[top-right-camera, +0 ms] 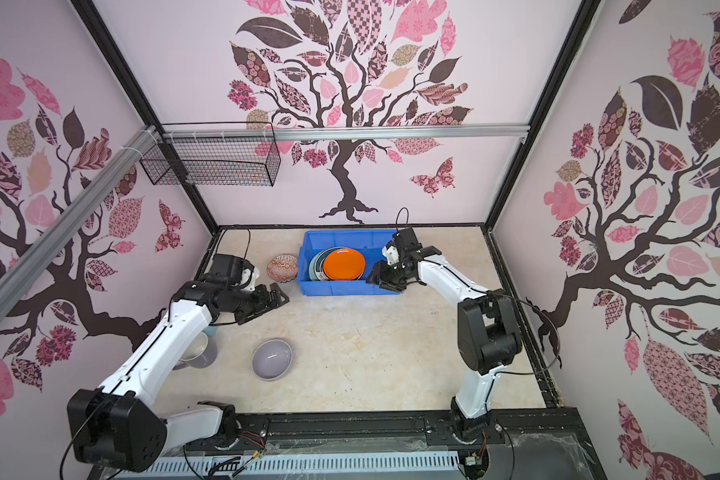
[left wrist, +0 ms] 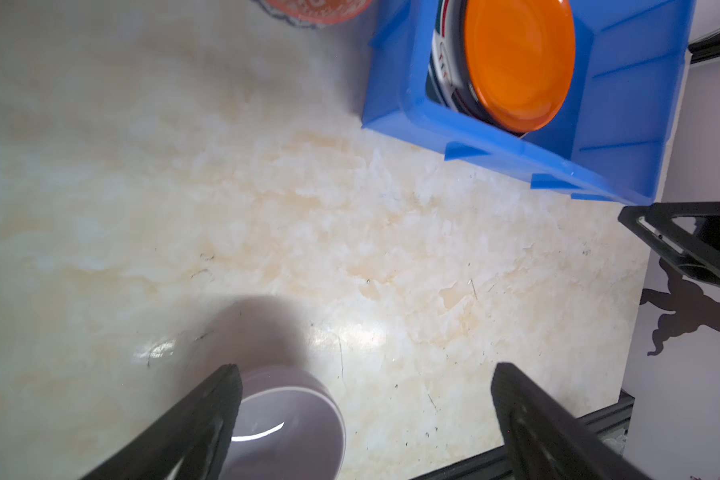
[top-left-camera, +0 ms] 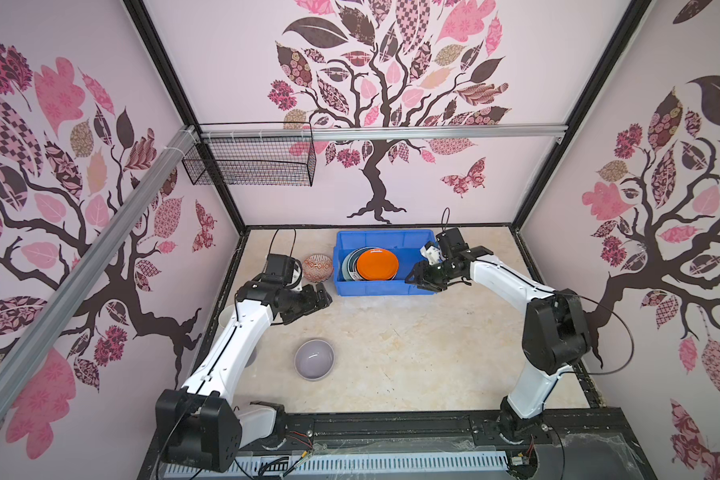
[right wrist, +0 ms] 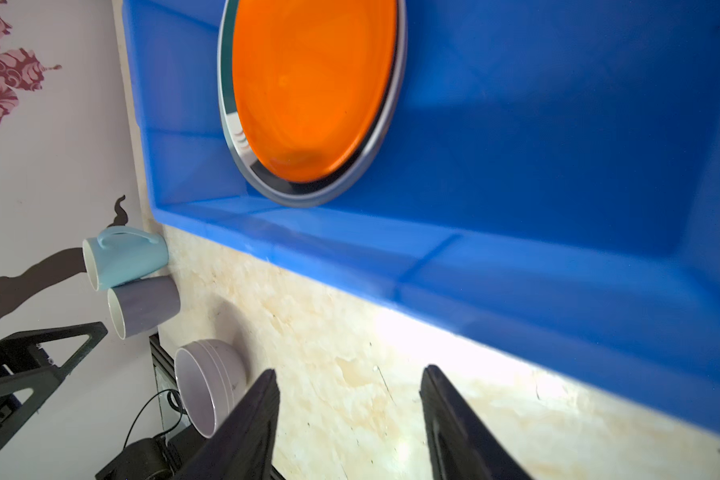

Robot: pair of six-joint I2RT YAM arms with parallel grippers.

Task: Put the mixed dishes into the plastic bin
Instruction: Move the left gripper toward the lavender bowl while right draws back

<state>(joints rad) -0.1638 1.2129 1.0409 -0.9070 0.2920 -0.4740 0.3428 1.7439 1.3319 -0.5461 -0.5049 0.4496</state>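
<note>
Reference landmark: the blue bin (top-left-camera: 385,239), against the far edge of the table (top-left-camera: 412,353). My right gripper (right wrist: 350,372) hangs just outside the bin's near wall at its right end; its jaws stand partly apart with nothing between them, only bare table below. My left gripper (left wrist: 366,374) hangs just off the bin's near-left corner, jaws fully spread and empty. Inside the bin, in its left half, lies the orange plate (top-left-camera: 378,264), orange face up, on top of a larger grey-rimmed plate (right wrist: 375,158); further plate edges show beneath in both top views. The patterned bowl (top-left-camera: 317,267) stands just beside the bin's left wall, outside it. The lavender bowl (top-left-camera: 314,359) stands upright well to the near side of the bin. The blue mug (right wrist: 125,262) and lavender mug (right wrist: 144,307) stand touching, well left of the bin.
</note>
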